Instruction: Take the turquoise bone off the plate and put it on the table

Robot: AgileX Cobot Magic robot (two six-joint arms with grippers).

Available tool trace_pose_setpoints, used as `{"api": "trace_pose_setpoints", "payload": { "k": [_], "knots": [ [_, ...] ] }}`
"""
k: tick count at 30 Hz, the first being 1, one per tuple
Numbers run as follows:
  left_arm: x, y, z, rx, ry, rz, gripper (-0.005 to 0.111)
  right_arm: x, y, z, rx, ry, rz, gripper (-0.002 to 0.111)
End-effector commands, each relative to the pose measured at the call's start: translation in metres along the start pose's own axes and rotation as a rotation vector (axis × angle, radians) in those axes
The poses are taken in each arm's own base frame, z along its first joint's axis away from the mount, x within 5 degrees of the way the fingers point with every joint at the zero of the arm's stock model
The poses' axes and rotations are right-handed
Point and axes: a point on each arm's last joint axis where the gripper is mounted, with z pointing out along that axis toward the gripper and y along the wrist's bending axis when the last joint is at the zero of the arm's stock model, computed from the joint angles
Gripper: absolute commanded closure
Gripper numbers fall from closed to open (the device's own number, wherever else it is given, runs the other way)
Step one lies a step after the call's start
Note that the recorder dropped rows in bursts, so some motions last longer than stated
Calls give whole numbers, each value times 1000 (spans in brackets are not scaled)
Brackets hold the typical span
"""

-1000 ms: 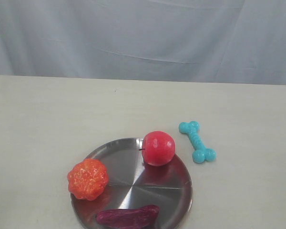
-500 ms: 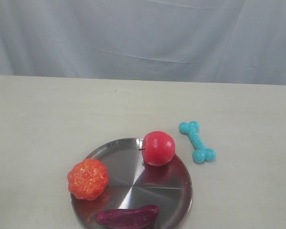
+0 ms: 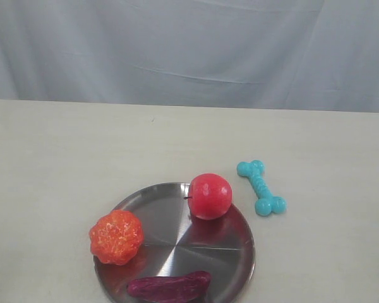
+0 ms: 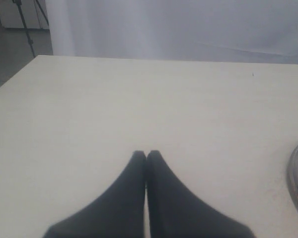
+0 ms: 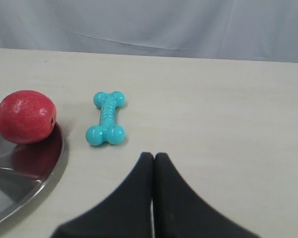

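Exterior view, centre-right: turquoise bone (image 3: 260,187) lies on table (image 3: 63,158), just right of plate (image 3: 177,243), not touching it. Jaws pressed together on left gripper (image 4: 146,154) and right gripper (image 5: 153,156).

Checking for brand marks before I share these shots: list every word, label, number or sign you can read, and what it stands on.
No readable text in any view.
The turquoise bone, red apple, orange toy, purple toy, plate, table and grey backdrop cloth: no print, label or number visible.
The left tool and right tool: plain black, no markings.
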Motion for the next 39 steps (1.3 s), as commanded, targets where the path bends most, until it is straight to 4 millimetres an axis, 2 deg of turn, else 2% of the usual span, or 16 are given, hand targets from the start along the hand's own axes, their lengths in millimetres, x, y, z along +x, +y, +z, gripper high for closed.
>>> {"api": "trace_pose_setpoints", "payload": {
  "k": [1, 39],
  "knots": [
    [0, 0, 0, -4, -4, -8, 107, 0, -1, 0, 8, -8, -8, 109],
    [0, 0, 0, -4, -4, -8, 107, 0, -1, 0, 7, -8, 29, 109]
  ]
}}
